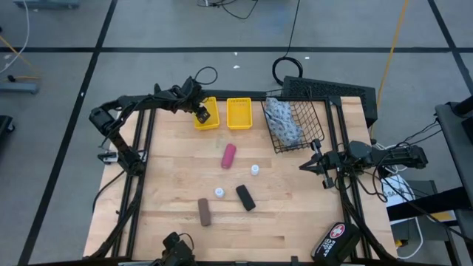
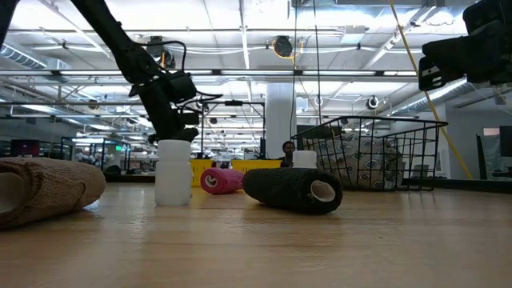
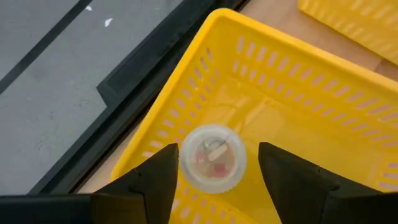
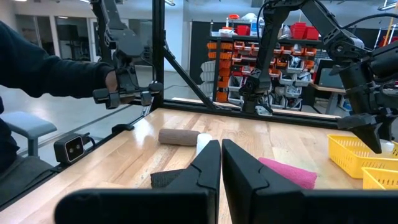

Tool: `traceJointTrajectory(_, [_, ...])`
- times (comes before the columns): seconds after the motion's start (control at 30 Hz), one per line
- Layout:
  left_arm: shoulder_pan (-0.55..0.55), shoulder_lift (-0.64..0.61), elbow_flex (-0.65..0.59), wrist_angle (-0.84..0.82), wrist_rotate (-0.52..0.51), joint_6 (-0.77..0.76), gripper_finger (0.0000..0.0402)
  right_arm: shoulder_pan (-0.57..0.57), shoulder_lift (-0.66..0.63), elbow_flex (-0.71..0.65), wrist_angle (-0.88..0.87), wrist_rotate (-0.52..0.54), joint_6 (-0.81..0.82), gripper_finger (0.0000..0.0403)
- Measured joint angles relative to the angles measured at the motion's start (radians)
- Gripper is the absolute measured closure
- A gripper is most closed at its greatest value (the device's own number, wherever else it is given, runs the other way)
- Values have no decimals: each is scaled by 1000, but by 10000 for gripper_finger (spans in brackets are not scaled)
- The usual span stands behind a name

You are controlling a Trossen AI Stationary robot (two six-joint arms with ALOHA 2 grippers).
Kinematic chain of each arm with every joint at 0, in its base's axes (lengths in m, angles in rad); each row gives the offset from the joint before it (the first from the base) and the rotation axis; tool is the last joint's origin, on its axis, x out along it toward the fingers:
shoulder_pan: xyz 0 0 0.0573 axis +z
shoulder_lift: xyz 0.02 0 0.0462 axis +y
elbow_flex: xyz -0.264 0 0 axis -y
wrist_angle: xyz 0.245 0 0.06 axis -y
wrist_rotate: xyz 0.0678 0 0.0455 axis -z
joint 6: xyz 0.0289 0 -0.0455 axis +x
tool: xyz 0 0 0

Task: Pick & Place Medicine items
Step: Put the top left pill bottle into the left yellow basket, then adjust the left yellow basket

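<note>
My left gripper (image 1: pixel 201 115) is open over the left yellow bin (image 1: pixel 213 123). A tiny white bottle (image 3: pixel 212 157) stands on the bin's floor between the fingers. Two more white bottles (image 1: pixel 255 169) (image 1: pixel 219 192), the magenta tube (image 1: pixel 228 156), the black roll (image 1: pixel 245 197) and the brown roll (image 1: pixel 204 211) lie on the wooden table. The blue-white pouch (image 1: pixel 284 120) lies in the wire basket (image 1: pixel 314 125). My right gripper (image 1: pixel 304 165) is shut and empty, above the table's right side.
A second yellow bin (image 1: pixel 239 113) stands next to the first. The black case with the red-white cross (image 1: pixel 336 240) lies at the near right corner. A person's dark sleeve and hand (image 4: pixel 56 68) show beyond the table's edge in the right wrist view.
</note>
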Motion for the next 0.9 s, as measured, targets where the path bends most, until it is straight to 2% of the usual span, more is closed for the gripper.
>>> traceJointTrajectory(0.27, [-17, -46, 1, -10, -4, 15, 136, 0, 0, 0, 0, 0, 0, 394])
traceJointTrajectory(0.5, [-24, -202, 1, -82, -15, -27, 136, 0, 0, 0, 0, 0, 0, 394])
traceJointTrajectory(0.67, [-63, -336, 2, -232, 113, -90, 148, 0, 0, 0, 0, 0, 0, 394])
traceJointTrajectory(0.73, [-94, -369, 2, -325, 127, -116, 152, 0, 0, 0, 0, 0, 0, 394])
traceJointTrajectory(0.8, [-126, -385, 2, -422, 86, -125, 156, 0, 0, 0, 0, 0, 0, 394])
traceJointTrajectory(0.9, [-161, -386, -15, -522, -83, -221, 163, 0, 0, 0, 0, 0, 0, 394])
